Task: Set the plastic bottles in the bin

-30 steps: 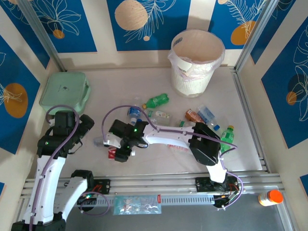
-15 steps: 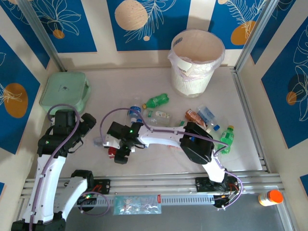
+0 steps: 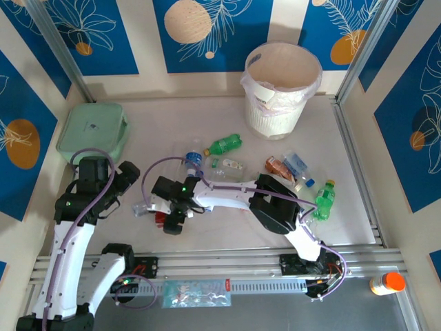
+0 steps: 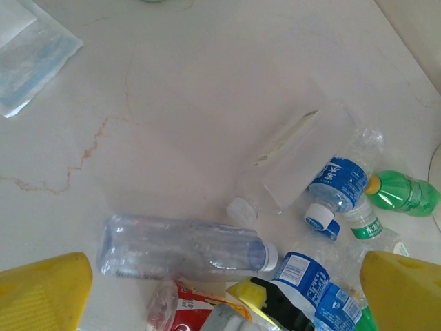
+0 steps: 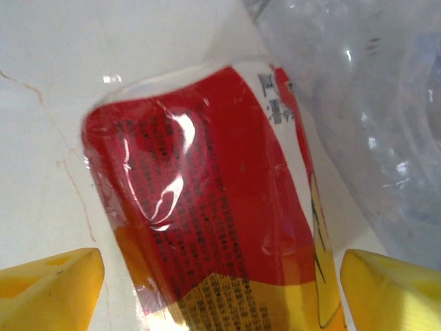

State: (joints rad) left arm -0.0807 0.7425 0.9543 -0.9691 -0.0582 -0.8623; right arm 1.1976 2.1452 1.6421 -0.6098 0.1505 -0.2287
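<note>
A red-labelled plastic bottle [image 5: 213, 207] lies flat on the table between the yellow fingertips of my right gripper [image 5: 220, 289], which is open and straddles it. From above, that gripper [image 3: 169, 219] is stretched far left over the same bottle [image 3: 159, 218]. A clear bottle [image 4: 182, 248] lies just beyond it. My left gripper [image 4: 224, 296] hangs open above this pair with nothing between its fingers. More bottles are scattered mid-table: a green one [image 3: 225, 144], a blue-labelled one [image 3: 193, 160] and another green one [image 3: 324, 197]. The bin [image 3: 256, 117] stands at the back right.
A pale green lidded box [image 3: 93, 129] sits at the back left beside my left arm. An orange-capped bottle [image 3: 386, 283] lies off the table at the front right. A flat packet [image 3: 196, 293] rests on the front rail. The right arm's forearm spans the table's middle.
The right gripper's jaws have spread wider over the red-labelled bottle, and the right arm has shifted a little to the left. The left arm has stayed put.
</note>
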